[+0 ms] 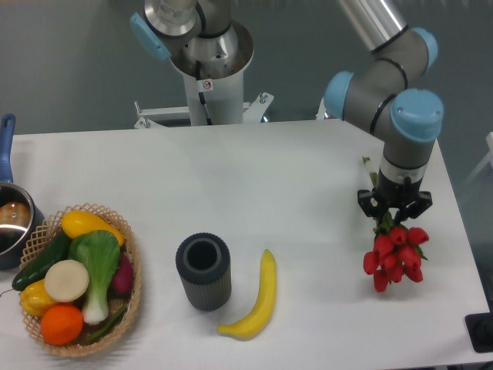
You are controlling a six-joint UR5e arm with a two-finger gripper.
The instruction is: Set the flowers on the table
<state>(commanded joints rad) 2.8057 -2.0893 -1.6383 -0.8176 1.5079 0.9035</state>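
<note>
Flowers point(393, 256) tilted w/ blooms to front, stem ends to back — jaws point(394, 212) pinching stems over table point(254, 185).
</note>
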